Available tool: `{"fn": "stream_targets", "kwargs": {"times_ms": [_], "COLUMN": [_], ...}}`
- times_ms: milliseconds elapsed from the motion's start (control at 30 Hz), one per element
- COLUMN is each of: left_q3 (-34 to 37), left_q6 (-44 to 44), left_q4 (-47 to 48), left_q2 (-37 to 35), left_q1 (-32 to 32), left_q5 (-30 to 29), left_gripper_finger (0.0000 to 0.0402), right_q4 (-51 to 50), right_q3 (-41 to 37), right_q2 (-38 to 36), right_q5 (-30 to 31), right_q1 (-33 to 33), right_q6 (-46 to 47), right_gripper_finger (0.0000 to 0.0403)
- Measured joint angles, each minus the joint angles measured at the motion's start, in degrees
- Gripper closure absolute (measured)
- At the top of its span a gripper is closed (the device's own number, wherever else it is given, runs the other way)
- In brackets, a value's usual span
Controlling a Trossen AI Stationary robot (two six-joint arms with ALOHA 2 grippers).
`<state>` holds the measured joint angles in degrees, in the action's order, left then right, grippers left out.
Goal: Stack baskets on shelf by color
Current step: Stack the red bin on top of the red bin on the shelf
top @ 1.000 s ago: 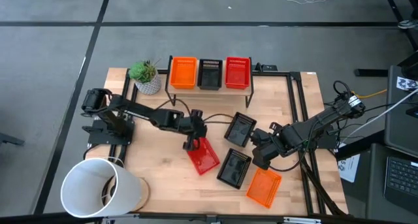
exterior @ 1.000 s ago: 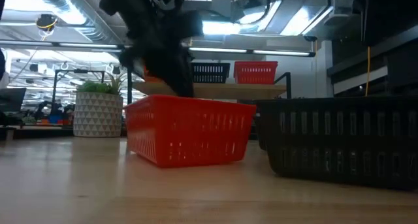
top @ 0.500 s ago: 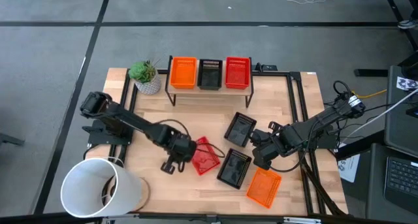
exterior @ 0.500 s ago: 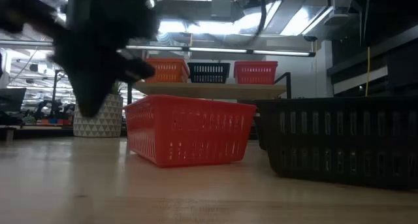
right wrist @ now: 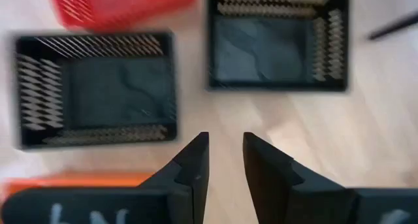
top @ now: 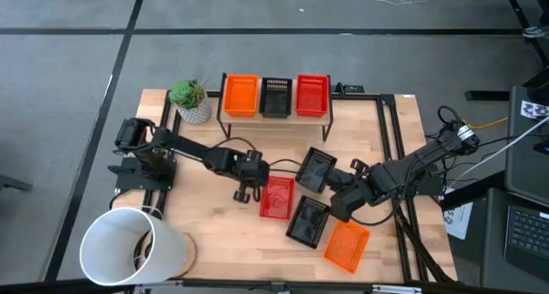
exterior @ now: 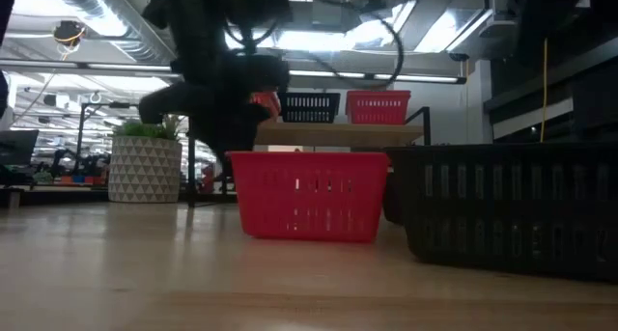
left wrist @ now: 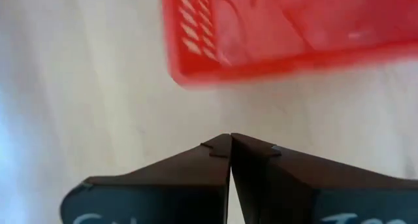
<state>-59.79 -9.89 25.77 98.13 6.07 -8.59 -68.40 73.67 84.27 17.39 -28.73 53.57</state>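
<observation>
A loose red basket (top: 276, 197) stands on its base on the tabletop, also seen in the low view (exterior: 309, 194) and the left wrist view (left wrist: 281, 28). My left gripper (top: 247, 191) is shut and just left of it, its fingertips (left wrist: 230, 138) a little short of the basket's side. Two black baskets (top: 316, 170) (top: 308, 220) and an orange basket (top: 346, 245) lie to the right. My right gripper (top: 341, 200) hovers open between the black baskets (right wrist: 226, 145). The shelf (top: 276, 117) at the far edge carries an orange, a black and a red basket.
A potted plant (top: 190, 99) stands left of the shelf. A large white bucket (top: 129, 247) lies at the near left corner. Black rails (top: 390, 140) run along the table's right side. Bare wood shows between the shelf and the loose baskets.
My left gripper has swung toward the near left, then back up beside the red basket. The red basket has turned about on the table, from lying diagonally to lying square with its long sides running near to far, and has shifted slightly right.
</observation>
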Motion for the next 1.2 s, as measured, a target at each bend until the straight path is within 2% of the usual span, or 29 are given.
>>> {"fn": "stream_targets", "kwargs": {"times_ms": [67,167,300,400,533,733,967,1200], "left_q3": [0.0,0.0,0.1,0.0,0.0,1.4,6.4,11.9], "left_q6": [1.2,2.5,3.8,3.8,6.8,12.7,17.6,20.3], "left_q4": [3.3,9.8,16.6,22.0,28.8,32.8,32.0,31.0], "left_q2": [-0.2,-1.5,-4.8,-8.7,-13.5,-22.2,-32.1,-37.6], "left_q1": [-0.3,-0.4,-0.4,0.2,0.0,0.1,0.1,0.1], "left_q5": [2.7,3.8,6.4,7.7,7.5,6.6,5.8,3.0], "left_gripper_finger": [0.0399,0.0401,0.0401,0.0401,0.0401,0.0398,0.0366,0.0345], "right_q4": [5.0,15.4,29.0,34.7,38.1,47.6,46.8,43.9], "right_q3": [0.0,0.1,0.1,0.1,0.1,0.3,6.2,9.1], "right_q2": [0.0,0.5,4.8,9.4,14.8,20.9,26.1,31.2], "right_q5": [0.1,0.2,0.6,0.4,-1.3,-7.7,-8.2,-7.1], "right_q1": [0.0,0.0,0.3,0.9,3.1,6.0,6.1,6.0], "right_q6": [-2.2,-7.9,-15.9,-20.9,-21.1,-24.2,-27.5,-28.4], "right_gripper_finger": [0.0309,0.0309,0.0309,0.0309,0.0309,0.0309,0.0309,0.0309]}}
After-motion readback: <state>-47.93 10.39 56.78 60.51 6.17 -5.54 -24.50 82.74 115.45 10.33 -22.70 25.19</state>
